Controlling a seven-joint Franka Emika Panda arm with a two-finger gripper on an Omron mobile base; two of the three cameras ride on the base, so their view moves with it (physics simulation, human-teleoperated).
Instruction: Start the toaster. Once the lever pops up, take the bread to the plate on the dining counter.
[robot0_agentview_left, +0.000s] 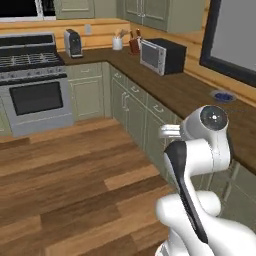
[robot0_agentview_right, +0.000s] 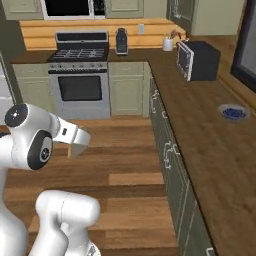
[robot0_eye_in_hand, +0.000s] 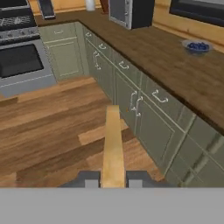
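Gripper (robot0_eye_in_hand: 113, 180) clenched on the bread (robot0_eye_in_hand: 113, 144), slice held edge-on betw. fingertips, sticking out toward 12 o'clock in hand view. Judged light, stiff-ish, crumbly; grip near the crust edge, gentle squeeze. Toaster (robot0_agentview_left: 73, 43) far off on rear counter, approx. 11 o'clock.

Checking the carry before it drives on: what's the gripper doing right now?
Gripper: jaws shut on the bread, slice held edge-on between them.
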